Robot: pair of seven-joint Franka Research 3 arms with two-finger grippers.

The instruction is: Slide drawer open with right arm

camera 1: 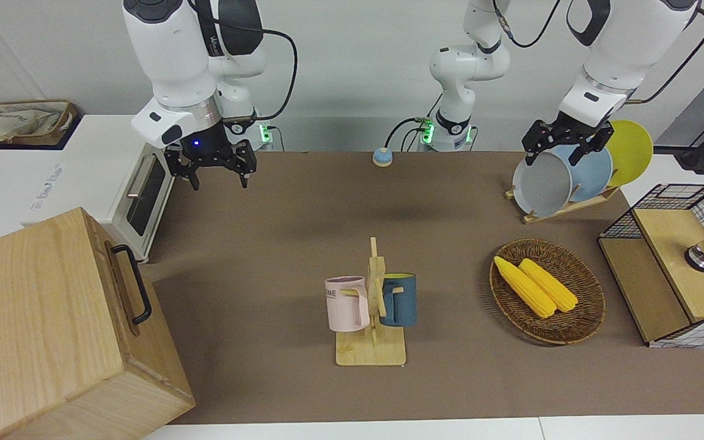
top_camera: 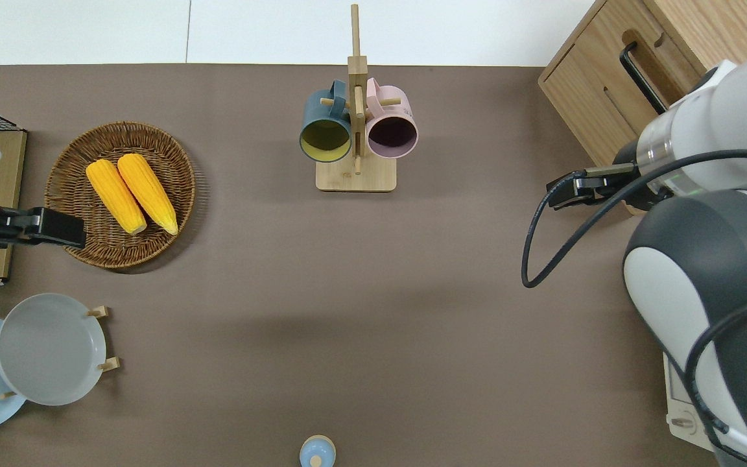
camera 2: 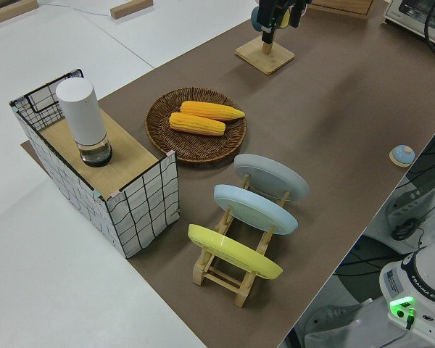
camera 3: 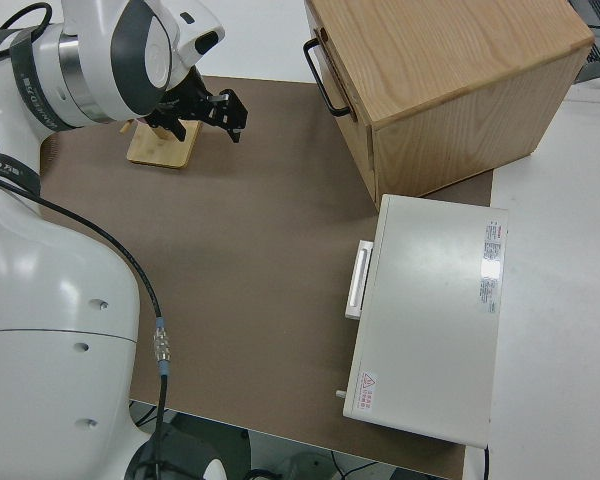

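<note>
Light-wood drawer [camera 1: 121,287] shut in its cabinet at the right arm's end of the tabletop; right hand [camera 1: 216,164], fingers spread and empty, apart from the black handle [camera 1: 135,282]. Approach step: reach, close on handle

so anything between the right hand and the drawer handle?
No. In the front view only bare brown mat lies between the right hand and the drawer's black handle; the toaster oven sits beside that path.

drawer [top_camera: 613,91] partly hidden under the right arm [top_camera: 704,149] overhead, toaster oven [top_camera: 681,415] mostly covered, cabinet [camera 1: 52,330] cropped at picture edge
</note>
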